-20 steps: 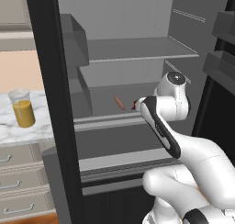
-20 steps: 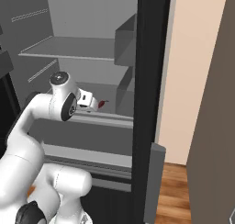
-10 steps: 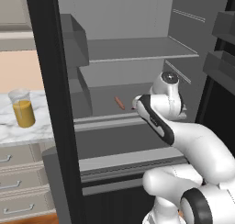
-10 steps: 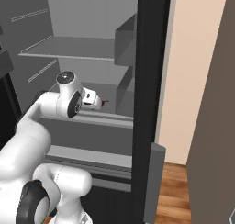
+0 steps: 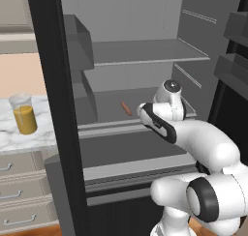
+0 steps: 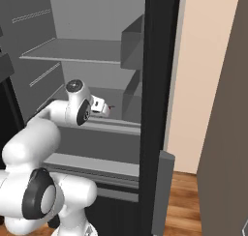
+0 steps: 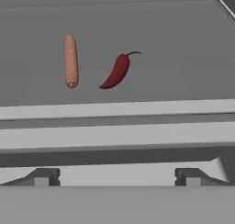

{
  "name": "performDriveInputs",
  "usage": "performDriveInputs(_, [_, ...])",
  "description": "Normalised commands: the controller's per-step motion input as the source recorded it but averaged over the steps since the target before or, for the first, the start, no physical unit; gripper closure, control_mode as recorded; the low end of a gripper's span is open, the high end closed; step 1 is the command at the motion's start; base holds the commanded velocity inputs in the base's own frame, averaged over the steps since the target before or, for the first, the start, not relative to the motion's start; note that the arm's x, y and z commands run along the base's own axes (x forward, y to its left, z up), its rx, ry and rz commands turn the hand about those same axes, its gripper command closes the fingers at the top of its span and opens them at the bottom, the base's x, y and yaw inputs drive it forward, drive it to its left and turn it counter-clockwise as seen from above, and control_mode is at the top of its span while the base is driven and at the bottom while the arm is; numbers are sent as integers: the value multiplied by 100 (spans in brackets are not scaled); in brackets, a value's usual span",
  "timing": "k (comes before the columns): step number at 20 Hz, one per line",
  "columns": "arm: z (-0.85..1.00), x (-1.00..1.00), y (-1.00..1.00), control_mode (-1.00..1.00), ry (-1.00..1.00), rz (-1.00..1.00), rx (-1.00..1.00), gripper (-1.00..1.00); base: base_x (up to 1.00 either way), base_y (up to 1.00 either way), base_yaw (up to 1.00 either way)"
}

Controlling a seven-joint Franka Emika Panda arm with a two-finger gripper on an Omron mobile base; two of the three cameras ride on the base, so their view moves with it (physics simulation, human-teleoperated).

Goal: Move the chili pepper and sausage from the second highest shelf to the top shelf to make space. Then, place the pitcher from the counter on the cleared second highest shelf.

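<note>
The pepper [image 7: 117, 71] and sausage [image 7: 70, 61] lie apart near the shelf's [image 7: 183, 44] front edge; both look light, best pinched mid-body. The gripper [image 7: 117, 176] is wide open.

A straight pinkish sausage [image 7: 70, 61] lies flat on the fridge shelf, a curved dark red chili pepper [image 7: 117, 71] just at its 3 o'clock; the pitcher [image 5: 23, 113] of orange liquid stands upright on the marble counter [image 5: 29, 138].

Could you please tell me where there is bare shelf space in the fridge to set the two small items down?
The top shelf is bare from the side bin on its left to the fridge's right wall. On the shelf below, the sausage and chili pepper lie side by side, apart, near the front edge; behind and beside them it is bare. The open hand faces them.
</note>
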Motion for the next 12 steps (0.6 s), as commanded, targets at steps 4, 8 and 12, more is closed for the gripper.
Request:
performDriveInputs(4, [-1, 29, 0, -100, 0, -3, 1, -100, 0, 0, 0])
performDriveInputs(8, [0, 28, 0, -100, 0, -1, 2, -100, 0, 0, 0])
performDriveInputs(12, [-3, 28, 0, -100, 0, -1, 0, -100, 0, 0, 0])
